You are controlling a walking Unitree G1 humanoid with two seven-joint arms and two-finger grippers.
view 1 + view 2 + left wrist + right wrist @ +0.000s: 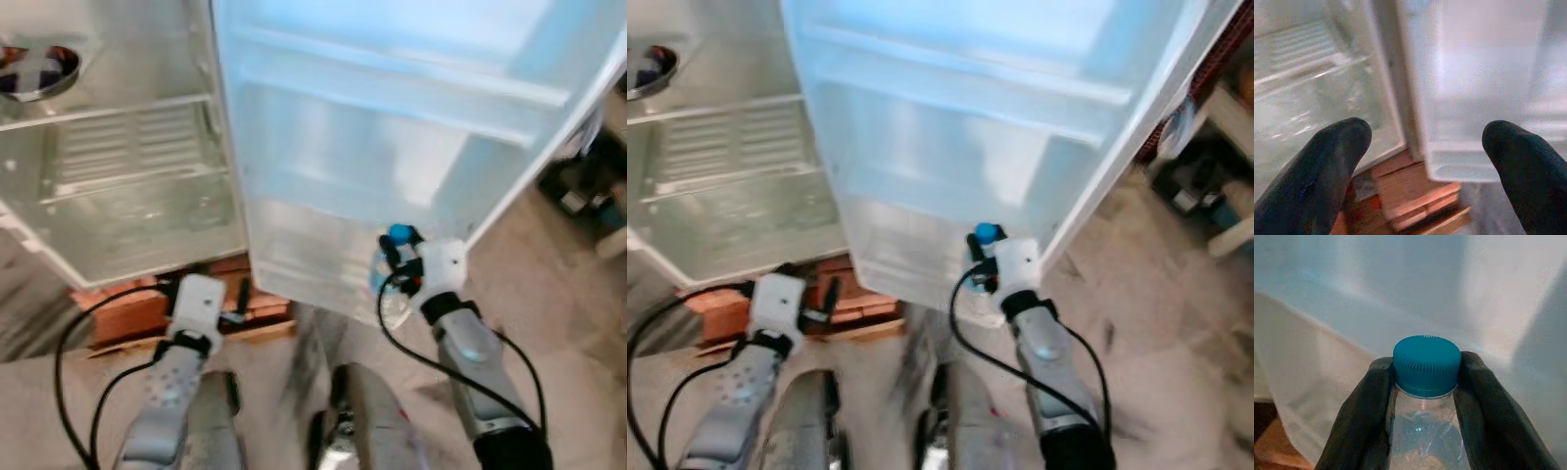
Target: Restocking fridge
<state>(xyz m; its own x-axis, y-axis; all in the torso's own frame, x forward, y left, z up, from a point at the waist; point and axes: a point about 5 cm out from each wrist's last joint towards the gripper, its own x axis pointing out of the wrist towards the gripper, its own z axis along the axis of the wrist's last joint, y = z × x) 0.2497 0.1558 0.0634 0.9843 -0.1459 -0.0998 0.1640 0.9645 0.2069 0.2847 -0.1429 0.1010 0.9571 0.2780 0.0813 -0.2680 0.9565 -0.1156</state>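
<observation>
**My build, seen from above**

My arms are silver metal tubes, slightly glossy. Each ends in a white boxy wrist housing. A black collar ring sits just behind each housing. My left gripper (238, 305) and right gripper (400, 257) each carry two long black fingers (1327, 166) with rounded, matte, rubbery tips. Thin black cables loop loose from each wrist back along the forearm. Small red marks show beside my right wrist housing.
</observation>
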